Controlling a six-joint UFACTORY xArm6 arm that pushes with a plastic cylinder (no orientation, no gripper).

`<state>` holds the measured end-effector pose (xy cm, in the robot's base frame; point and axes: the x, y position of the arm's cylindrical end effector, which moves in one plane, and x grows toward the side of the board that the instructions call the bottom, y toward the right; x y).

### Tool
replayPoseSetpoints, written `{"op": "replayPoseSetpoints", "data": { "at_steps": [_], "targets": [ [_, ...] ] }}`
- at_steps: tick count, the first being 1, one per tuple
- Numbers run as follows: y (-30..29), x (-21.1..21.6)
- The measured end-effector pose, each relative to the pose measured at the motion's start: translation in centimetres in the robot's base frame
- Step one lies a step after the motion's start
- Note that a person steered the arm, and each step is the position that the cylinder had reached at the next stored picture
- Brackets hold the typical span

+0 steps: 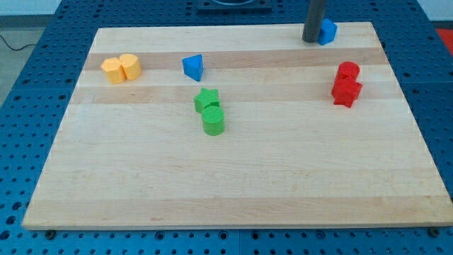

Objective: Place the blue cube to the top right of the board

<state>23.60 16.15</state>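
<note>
The blue cube (328, 31) already sits near the board's (233, 177) top edge toward the view's right, with my tip (312, 40) pressed against its left side — bare rod, nothing to clamp. One more shove risks sliding it off the edge — though the rod hides part of it, so the margin is unclear.

- My tip (312, 40) is the blunt lower end of a straight, round rod.
- The rod is dark grey, smooth and plain, with a faint lighter sheen down one side.
- Its width is the same all along; the view's top edge crops it.
</note>
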Motion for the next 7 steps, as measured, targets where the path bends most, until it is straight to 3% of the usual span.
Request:
{"op": "replayPoseSetpoints", "data": {
  "at_steps": [6,7],
  "targets": [
    [2.3,-0.5],
    [1.6,4.0]
  ]
}}
